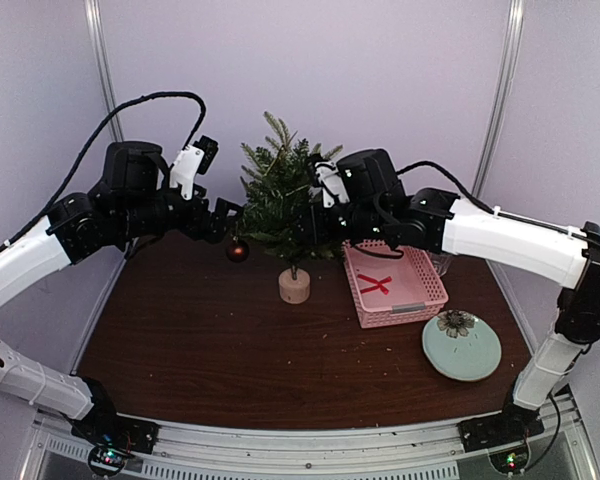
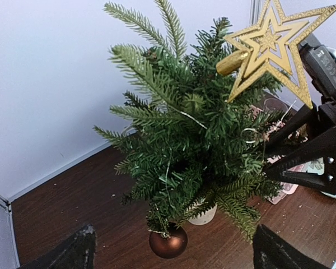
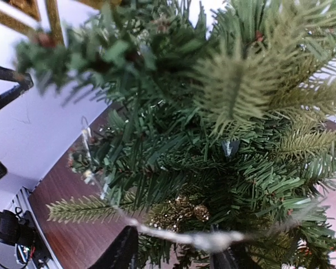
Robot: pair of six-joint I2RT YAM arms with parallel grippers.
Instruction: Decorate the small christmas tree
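Where the brown counter [image 1: 180, 340] runs back toward the wall, the small christmas tree [image 1: 280, 200] stands upright on its round wooden stump, between the two arms. Just beside it on the right sits a pink basket [image 1: 400, 318], and nearer the front lies a pale green plate [image 1: 470, 360]. The left hand [image 1: 230, 220] is beside the tree, spread wide. The right hand [image 3: 173, 249] is in the branches, fingers apart, with a pale string [image 3: 201, 241] across the gap. A gold star [image 2: 269, 45] shows near the treetop. A brown ball [image 2: 168, 242] hangs low.
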